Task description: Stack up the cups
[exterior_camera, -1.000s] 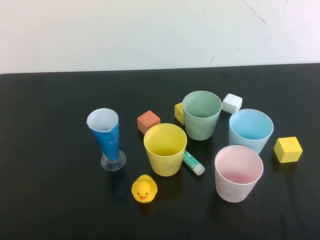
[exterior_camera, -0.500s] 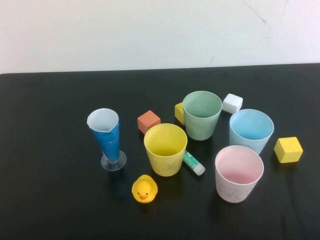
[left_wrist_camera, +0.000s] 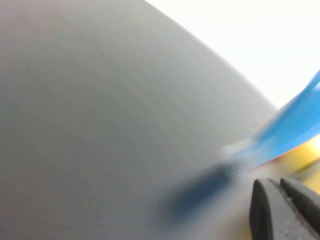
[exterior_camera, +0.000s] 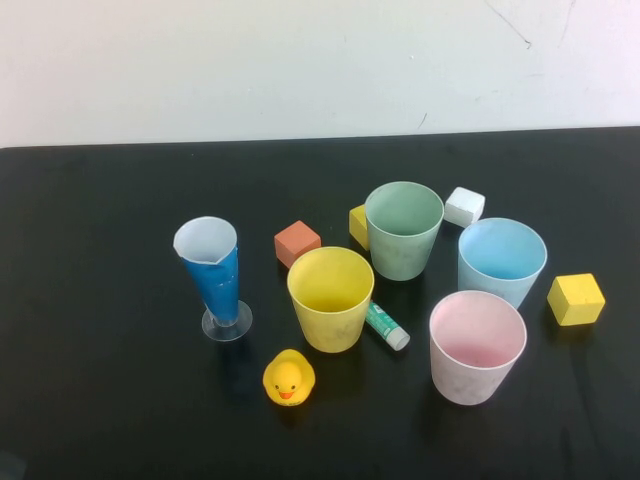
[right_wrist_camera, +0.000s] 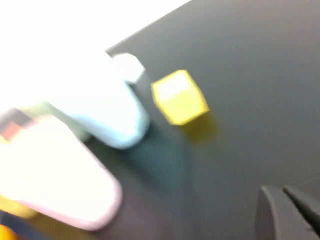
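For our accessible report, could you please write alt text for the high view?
Four separate upright cups, green, yellow, light blue and pink, stand unstacked on a black table among small toys. Only the tip of the left pincer appears, in the bottom left corner.

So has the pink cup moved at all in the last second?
No. The pink cup sits just as before, in front of the light blue cup and left of the yellow block.

no readable text, no labels or numbers legible on any cup or block
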`<state>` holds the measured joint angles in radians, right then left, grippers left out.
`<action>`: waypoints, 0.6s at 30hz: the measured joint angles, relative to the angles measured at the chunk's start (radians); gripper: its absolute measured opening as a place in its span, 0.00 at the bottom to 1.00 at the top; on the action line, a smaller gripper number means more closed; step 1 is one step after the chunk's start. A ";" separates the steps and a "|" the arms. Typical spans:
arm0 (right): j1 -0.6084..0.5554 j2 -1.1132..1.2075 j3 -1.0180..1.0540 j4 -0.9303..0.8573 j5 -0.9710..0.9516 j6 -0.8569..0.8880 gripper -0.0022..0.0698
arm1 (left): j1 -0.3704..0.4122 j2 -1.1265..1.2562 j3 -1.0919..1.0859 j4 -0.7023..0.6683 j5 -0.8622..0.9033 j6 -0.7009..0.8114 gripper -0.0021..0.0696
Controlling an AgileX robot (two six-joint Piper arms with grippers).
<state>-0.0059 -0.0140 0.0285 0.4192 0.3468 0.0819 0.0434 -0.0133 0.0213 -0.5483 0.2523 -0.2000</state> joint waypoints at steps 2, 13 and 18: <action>0.000 0.000 0.000 0.113 0.000 0.051 0.03 | 0.000 0.000 0.000 -0.225 -0.026 -0.092 0.03; 0.000 0.000 0.000 0.092 -0.110 0.019 0.03 | 0.000 0.000 0.000 -0.407 -0.168 -0.034 0.03; 0.000 0.000 0.000 0.126 -0.161 0.000 0.03 | 0.000 0.000 0.000 -0.424 -0.277 -0.028 0.03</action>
<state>-0.0059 -0.0140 0.0284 0.5451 0.1856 0.0816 0.0429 -0.0133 0.0213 -0.9719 -0.0250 -0.2280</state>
